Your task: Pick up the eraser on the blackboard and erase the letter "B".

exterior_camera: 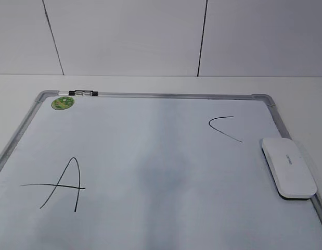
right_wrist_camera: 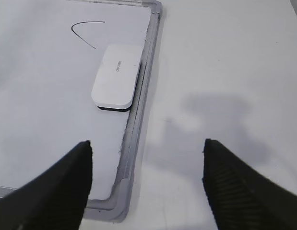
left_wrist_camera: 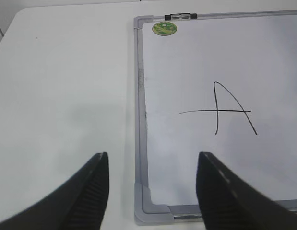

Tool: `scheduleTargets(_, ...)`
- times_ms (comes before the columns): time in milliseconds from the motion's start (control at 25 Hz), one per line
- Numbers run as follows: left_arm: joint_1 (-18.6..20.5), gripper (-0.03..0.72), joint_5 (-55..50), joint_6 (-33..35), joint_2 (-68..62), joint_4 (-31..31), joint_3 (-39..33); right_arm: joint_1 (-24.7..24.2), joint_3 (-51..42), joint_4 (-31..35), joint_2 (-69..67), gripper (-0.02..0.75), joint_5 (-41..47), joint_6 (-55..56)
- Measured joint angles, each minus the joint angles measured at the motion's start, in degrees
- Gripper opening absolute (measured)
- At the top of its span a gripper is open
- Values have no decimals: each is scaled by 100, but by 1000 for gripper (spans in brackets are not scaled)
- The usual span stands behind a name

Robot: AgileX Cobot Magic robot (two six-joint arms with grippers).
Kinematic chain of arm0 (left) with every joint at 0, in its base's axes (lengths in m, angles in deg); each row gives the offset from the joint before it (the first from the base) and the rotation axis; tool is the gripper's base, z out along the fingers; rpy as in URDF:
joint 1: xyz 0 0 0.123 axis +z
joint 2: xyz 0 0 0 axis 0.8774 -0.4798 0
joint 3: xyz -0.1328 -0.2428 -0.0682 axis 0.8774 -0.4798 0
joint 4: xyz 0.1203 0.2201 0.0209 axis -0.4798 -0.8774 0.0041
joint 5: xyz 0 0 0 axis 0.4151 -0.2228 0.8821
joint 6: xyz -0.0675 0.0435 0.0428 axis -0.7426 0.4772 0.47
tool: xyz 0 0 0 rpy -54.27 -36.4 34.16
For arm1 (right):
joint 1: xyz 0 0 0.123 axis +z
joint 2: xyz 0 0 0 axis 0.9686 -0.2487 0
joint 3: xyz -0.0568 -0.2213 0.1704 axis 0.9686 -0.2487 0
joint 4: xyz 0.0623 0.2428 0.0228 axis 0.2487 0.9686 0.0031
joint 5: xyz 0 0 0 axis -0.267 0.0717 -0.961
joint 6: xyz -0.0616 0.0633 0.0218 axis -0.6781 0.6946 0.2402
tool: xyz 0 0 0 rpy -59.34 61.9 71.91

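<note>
Lab-like test bench: plain white table (exterior_camera: 150, 83), bare panelled wall (exterior_camera: 129, 36).

A white table (exterior_camera: 150, 83) fills the lower scene. Behind it, toward twelve o'clock, stands a pale panelled wall (exterior_camera: 129, 36), split by two thin dark seams. Soft light throws faint grey shadows across the tabletop.

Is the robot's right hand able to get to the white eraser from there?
Probably yes. The right hand is open and the eraser lies ahead of it by the blackboard's right frame, with nothing between them.
</note>
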Motion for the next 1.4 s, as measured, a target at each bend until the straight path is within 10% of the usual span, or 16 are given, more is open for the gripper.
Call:
scheduleTargets(720, 0, 433, 0, -10, 0, 43, 0, -1099, -16, -14, 142, 561, 23, -9)
scheduleTargets(1400, -48, 433, 0, -10, 0, 43, 0, -1114, -16, -14, 142, 561, 35, -9)
